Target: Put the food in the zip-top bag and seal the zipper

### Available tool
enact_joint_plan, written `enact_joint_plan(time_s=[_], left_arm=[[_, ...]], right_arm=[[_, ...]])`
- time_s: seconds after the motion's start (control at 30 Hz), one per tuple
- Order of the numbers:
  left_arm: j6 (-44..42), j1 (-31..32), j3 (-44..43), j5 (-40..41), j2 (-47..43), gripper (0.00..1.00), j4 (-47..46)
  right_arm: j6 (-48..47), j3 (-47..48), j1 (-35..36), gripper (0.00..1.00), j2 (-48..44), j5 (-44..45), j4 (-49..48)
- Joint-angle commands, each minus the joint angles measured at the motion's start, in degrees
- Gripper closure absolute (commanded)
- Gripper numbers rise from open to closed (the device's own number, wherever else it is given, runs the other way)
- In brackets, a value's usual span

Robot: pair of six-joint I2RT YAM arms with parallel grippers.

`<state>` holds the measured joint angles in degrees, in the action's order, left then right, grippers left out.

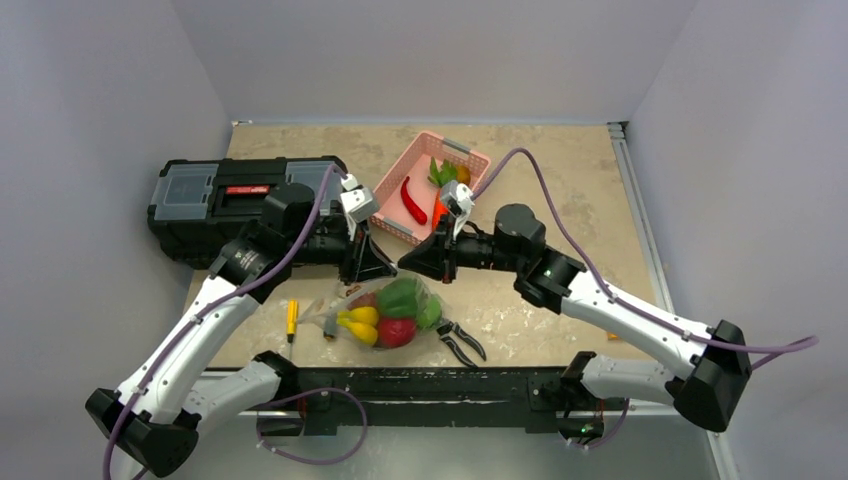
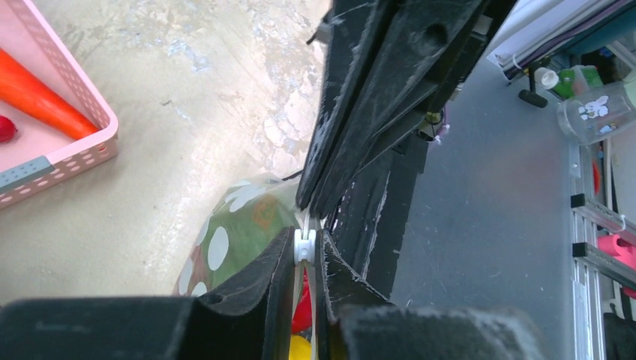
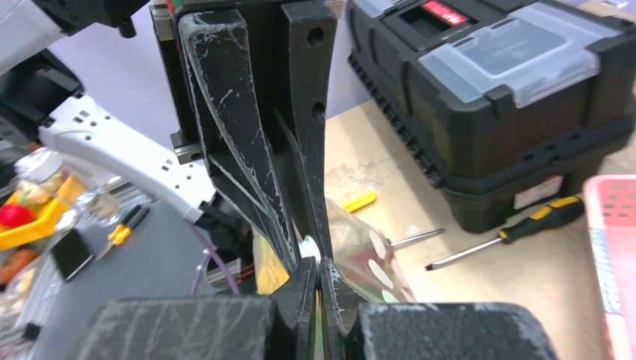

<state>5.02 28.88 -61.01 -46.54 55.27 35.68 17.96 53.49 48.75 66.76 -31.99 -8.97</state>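
Food [image 1: 385, 315]: inside zip-top bag [image 1: 324, 320].
Left gripper [image 2: 304, 259]: jaws pinched on zipper [image 2: 304, 241].
Right gripper [image 3: 319, 274]: clamped on zipper too.
Remaining: seal likely unfinished.

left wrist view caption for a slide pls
Left hand and right hand meet tip to tip, both pinching the zipper of the filled zip-top bag.
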Motion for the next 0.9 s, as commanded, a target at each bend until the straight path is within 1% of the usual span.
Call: enact_joint_plan(time_s=[0.0,0.17,0.3,0.37,0.4,0.47,0.5,0.53,0.6,0.63,0.67,0.77,0.8,0.87], left_arm=[[-0.18,-0.2,-1.47,3.56,-2.58,1.0,0.31],[-1.39,-0.23,-1.31,4.88,-4.12,1.0,2.49],[-2.94,-0.29,-1.67,5.44,-4.38,1.0,5.68],[-3.51,-0.2,-1.45,5.97,-4.86,1.0,6.85],[-3.4,-0.23,-1.25,5.91,-5.2,1.0,6.6],[-2.97,-0.18,-1.26,5.29,-5.21,1.0,5.95],[-2.73,-0.22,-1.35,4.91,-5.06,1.0,5.5],[-2.4,-0.22,-1.34,4.51,-4.96,1.0,4.9],[-1.62,-0.25,-1.11,3.9,-4.99,1.0,3.29],[-1.29,-0.21,-0.94,3.7,-4.99,1.0,2.63],[-0.97,-0.24,-0.76,3.47,-4.97,1.0,1.99],[-0.18,-0.24,-0.3,3.06,-5.16,1.0,0.36],[-0.06,-0.25,-0.25,2.98,-5.21,1.0,0.12],[0.23,-0.21,-0.16,2.77,-5.33,1.0,-0.2]], right_arm=[[-0.11,-4.47,-0.06,1.0,-7.15,18.13,-4.55],[0.9,-8.65,0.2,1.0,-10.7,27.12,-7.56],[2.19,-10.34,0.1,1.0,-12.4,31.19,-8.64],[1.48,-9.89,-1.5,1.0,-12.14,28.53,-7.7],[1.1,-9.29,-2.87,1.0,-11.5,22.54,-7.49],[0.64,-7.42,-4.73,1.0,-9.45,14.46,-6.65],[-0.26,-6.32,-4.81,0.97,-8.12,9.12,-6.46],[-0.98,-5.27,-4.83,0.86,-6.62,3.21,-6.49],[1.54,-4.83,-4.81,0.54,-3.88,-7.29,-10.06],[3.98,-5.33,-4.81,0.43,-2.44,-11.32,-13.34],[6.3,-5.86,-4.81,0.38,-1.04,-14.25,-17.38],[14.22,-7.97,-4.81,0.3,3.52,-19.26,-31.89],[16.67,-8.75,-4.81,0.28,4.28,-20.08,-35.91],[19.75,-10.04,-4.81,0.27,4.95,-18.67,-40.92]])
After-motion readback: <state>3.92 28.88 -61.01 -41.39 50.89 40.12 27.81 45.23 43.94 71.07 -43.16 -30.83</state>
